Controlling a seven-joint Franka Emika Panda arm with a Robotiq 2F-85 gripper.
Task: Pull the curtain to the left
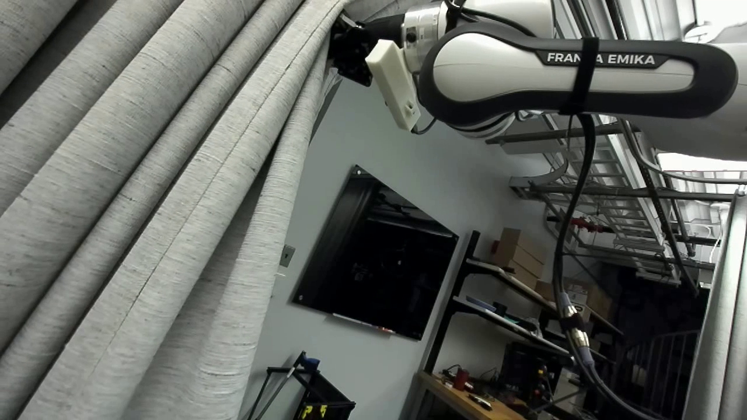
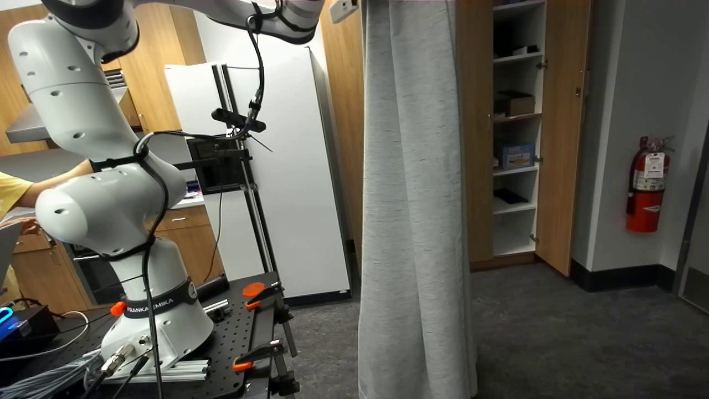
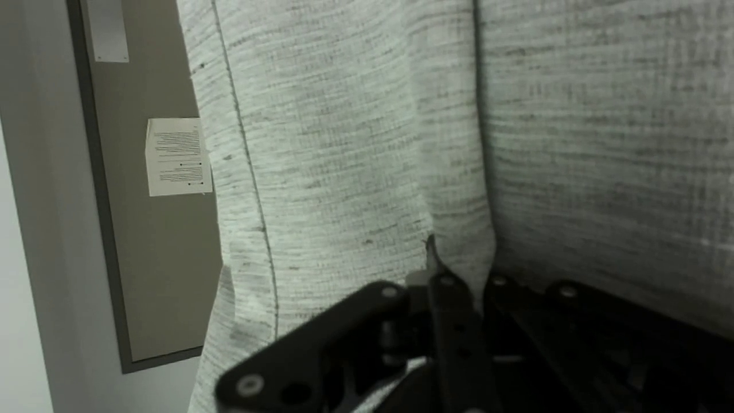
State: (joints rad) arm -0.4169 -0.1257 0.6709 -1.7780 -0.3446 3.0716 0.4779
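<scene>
The curtain [image 1: 192, 192], light-grey woven cloth in deep pleats, takes up the whole left side of an exterior view. It hangs as a narrow gathered column [image 2: 412, 194] from the top edge down to the floor area in an exterior view. In the wrist view the cloth [image 3: 332, 143] covers most of the picture, and a fold of it runs down between the fingertips. My gripper [image 3: 473, 280] is shut on that fold. Near the top of an exterior view the black gripper [image 1: 349, 49] meets the curtain's edge, its fingertips partly hidden by cloth.
A black screen [image 1: 379, 256] hangs on the wall beyond the curtain, beside shelves [image 1: 508, 280]. Behind the curtain stand an open cupboard [image 2: 515, 210] and a white fridge [image 2: 293, 166]. A fire extinguisher [image 2: 647, 188] is mounted at the right. A person's arm [image 2: 61, 180] shows behind the robot.
</scene>
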